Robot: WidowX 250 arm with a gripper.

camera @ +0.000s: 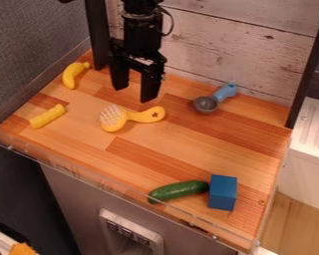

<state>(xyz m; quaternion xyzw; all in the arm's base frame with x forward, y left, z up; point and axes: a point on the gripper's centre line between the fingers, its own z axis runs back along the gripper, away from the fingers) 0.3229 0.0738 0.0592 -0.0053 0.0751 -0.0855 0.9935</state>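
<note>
The black gripper (133,93) hangs over the back left part of the wooden surface, its two fingers apart with nothing between them. Just below it in the view lies a yellow brush (131,117), bristles up, handle to the right. To the gripper's left is a yellow banana (73,74), and farther front left a yellow stick-like piece (48,116). A blue-handled scoop with a grey bowl (206,104) lies to the right, near the back wall. At the front right, a green cucumber (178,191) lies beside a blue block (223,192).
A whitewashed plank wall (222,47) stands behind the wooden surface (189,144), between black posts at left and right. A clear low rim (115,185) runs along the front edge. A grey wall is at the left.
</note>
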